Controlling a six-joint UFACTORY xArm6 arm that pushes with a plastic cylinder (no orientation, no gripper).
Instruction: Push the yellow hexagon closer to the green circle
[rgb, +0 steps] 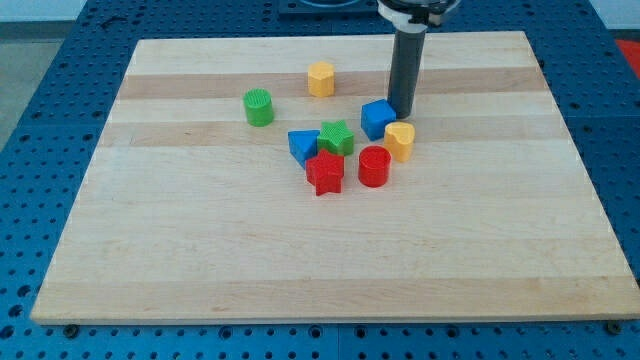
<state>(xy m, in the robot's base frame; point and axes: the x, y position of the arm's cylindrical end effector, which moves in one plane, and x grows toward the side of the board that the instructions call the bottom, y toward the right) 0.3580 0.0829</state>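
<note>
My tip (403, 114), a bare rod end with no jaws and holding nothing, stands on the wooden board (200, 270) just beside the blue cube (377, 118), above the yellow heart-like block (400, 141). The yellow hexagon (320, 78) sits well to the view's left of it, near the green circle (259, 107). Clustered below: green star (337, 138), blue triangular block (302, 145), red star (324, 172), red cylinder (373, 166).

Pale wooden board (330, 250) on blue perforated table (40, 120)
</note>
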